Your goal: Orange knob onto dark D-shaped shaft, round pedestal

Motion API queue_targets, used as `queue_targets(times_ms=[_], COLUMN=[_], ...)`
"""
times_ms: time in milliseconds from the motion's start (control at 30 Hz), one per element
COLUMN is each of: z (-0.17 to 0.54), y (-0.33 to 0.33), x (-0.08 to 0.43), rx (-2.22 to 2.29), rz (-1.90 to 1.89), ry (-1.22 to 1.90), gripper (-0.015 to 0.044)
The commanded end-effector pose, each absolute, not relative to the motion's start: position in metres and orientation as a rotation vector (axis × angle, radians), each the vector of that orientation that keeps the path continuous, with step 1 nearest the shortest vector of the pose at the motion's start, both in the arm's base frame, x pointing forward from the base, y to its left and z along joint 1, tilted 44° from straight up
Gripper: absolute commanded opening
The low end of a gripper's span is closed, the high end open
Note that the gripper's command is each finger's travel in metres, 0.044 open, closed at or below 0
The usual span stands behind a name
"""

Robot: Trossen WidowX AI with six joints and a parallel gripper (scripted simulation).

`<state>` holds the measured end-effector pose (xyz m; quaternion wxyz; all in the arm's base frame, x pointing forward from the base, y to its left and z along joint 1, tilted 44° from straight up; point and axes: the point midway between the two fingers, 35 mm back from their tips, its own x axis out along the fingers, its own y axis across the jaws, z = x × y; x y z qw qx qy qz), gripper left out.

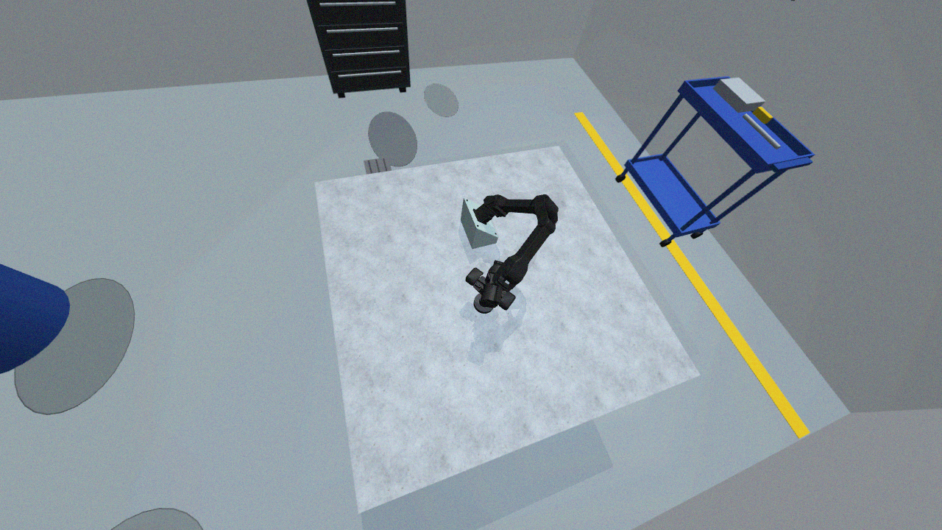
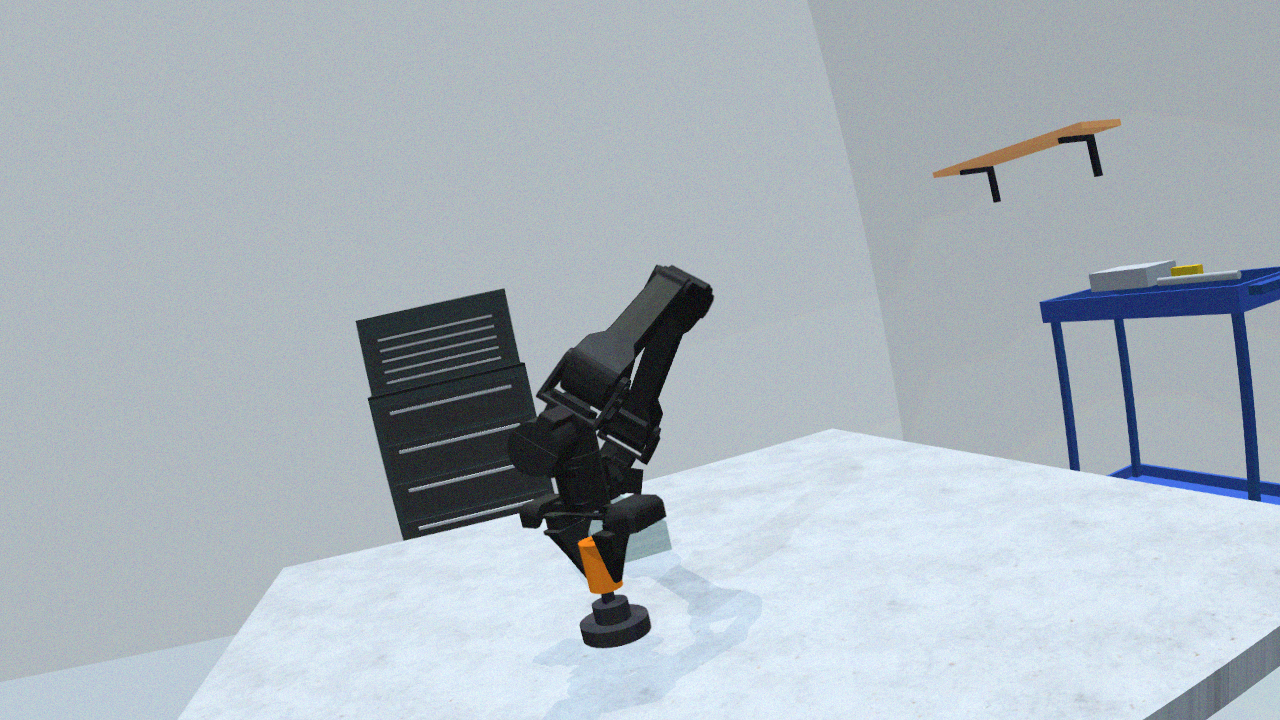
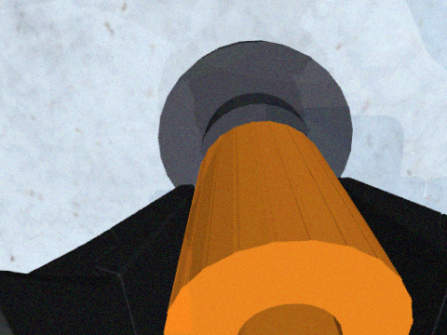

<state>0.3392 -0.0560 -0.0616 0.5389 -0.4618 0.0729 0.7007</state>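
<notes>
My gripper point(image 2: 602, 573) point(image 3: 264, 196) is shut on the orange knob point(image 2: 594, 559) point(image 3: 275, 205), one black finger on each side of it. The knob is over the round dark pedestal point(image 2: 614, 630) point(image 3: 253, 65), which also shows beside my gripper in the top view point(image 1: 481, 306). In the exterior view a short piece of the dark shaft point(image 2: 607, 597) shows between the knob's bottom and the pedestal's upper step. The knob's lower end is at the shaft's top; how far the shaft is inside is hidden. The shaft's flat side is hidden too.
The pale green angled bracket point(image 1: 479, 233) point(image 2: 651, 541) stands at the arm's base on the marbled table point(image 1: 408, 395) point(image 2: 895, 573). A blue cart point(image 1: 672, 191) point(image 2: 1127, 304), a dark drawer cabinet point(image 1: 365, 43) point(image 2: 456, 429) and a wall shelf point(image 2: 1029, 147) are away from the table.
</notes>
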Motion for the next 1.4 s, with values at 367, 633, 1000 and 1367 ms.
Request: queue_targets(times_ms=[367,633,1000,1367], z=[-0.0596,-0.0611,-0.0621,-0.0579], y=[-0.0586,-0.0575,-0.0551,-0.0580], x=[0.3419,0.3396,0.3404,0.3425], rx=[-1.106,-1.106,-1.106,-1.171], rz=[1.660,1.660,1.660,1.680], ry=[0.168,0.168,0.168,0.097], gripper=[0.0000,0.0000,0.0000,0.0000])
